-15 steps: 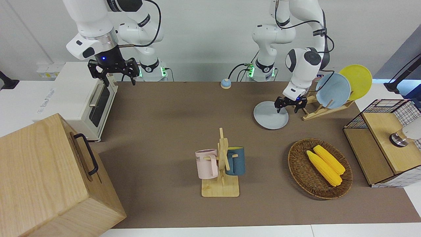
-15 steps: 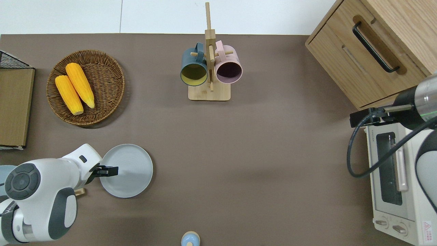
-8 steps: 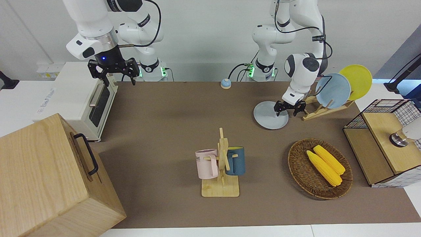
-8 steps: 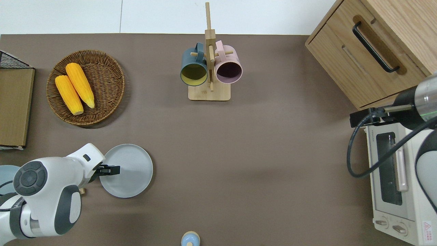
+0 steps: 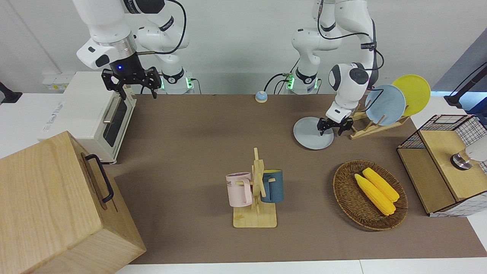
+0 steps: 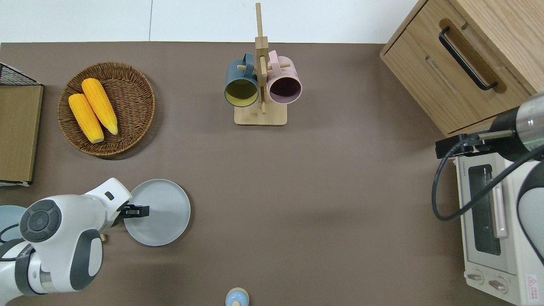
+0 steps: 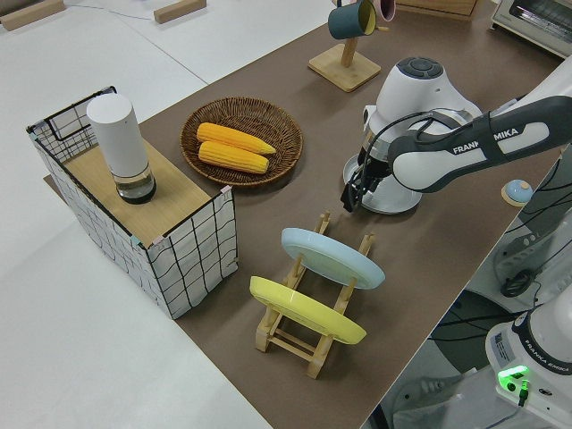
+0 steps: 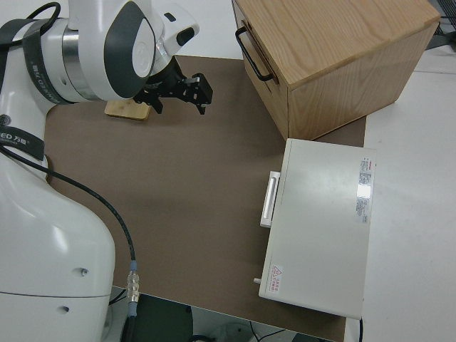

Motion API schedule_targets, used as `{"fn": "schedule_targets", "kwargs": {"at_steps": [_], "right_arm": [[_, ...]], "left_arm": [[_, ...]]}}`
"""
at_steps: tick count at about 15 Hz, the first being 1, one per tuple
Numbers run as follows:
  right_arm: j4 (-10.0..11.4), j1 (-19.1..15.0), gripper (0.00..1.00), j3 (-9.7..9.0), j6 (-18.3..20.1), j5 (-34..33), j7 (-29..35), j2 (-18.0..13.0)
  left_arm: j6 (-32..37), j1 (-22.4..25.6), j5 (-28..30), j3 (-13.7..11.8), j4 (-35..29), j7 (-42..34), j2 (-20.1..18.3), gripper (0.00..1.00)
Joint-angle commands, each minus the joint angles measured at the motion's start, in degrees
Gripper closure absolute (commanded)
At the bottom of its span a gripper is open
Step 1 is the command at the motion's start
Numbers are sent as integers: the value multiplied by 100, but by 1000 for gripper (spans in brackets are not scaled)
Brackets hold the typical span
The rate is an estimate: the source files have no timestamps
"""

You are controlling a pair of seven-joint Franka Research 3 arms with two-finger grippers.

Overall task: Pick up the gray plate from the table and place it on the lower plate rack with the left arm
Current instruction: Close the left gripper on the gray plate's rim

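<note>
The gray plate [image 5: 310, 134] [image 6: 163, 214] lies flat on the brown table [image 5: 198, 152], toward the left arm's end. My left gripper [image 5: 330, 128] [image 6: 137, 210] is low at the plate's edge that faces the rack. Its jaws look open and straddle the rim, one finger over the plate. The light-wood plate rack [image 5: 367, 130] [image 7: 299, 338] stands beside the plate. It holds a light blue plate [image 5: 385, 104] and a yellow plate [image 5: 412, 94] in its upper slots. The right arm is parked, its gripper [image 5: 131, 82] open.
A wicker basket [image 5: 344, 190] with two corn cobs is farther from the robots than the plate. A mug tree [image 5: 257, 190] with two mugs stands mid-table. A wire-sided shelf [image 5: 445, 163], a wooden cabinet [image 5: 57, 205], a toaster oven [image 5: 91, 110] and a small blue bell [image 5: 261, 96] are also on the table.
My left gripper has come down and shifted slightly onto the gray plate's rim. The plate has not moved. The right arm has not moved.
</note>
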State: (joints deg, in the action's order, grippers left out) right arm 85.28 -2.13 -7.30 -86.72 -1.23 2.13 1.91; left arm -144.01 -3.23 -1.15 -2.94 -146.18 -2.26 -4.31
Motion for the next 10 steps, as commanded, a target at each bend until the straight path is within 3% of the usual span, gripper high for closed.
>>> {"fn": "schedule_targets", "kwargs": {"at_steps": [1,2,5,6,10], "right_arm": [[-116,-129,17,-122,94,-18,77,55],[-125,-129,17,-122,94,-18,77,55],[-117,-129,17,-122,94,-18,77,55],[-116,-129,17,-122,94,-18,77,55],[-125,-129,17,-122,94,-18,77,55]], "left_arm": [[-128,41,-70,4,-86,24,-9,292],[-128,33,-70,4,-86,32,-9,399],[-128,24,-70,4,-121,24,-17,886],[-128,24,-70,4,-121,24,-17,999],[-119,24,-70,4,-121,24,-26,1000]]}}
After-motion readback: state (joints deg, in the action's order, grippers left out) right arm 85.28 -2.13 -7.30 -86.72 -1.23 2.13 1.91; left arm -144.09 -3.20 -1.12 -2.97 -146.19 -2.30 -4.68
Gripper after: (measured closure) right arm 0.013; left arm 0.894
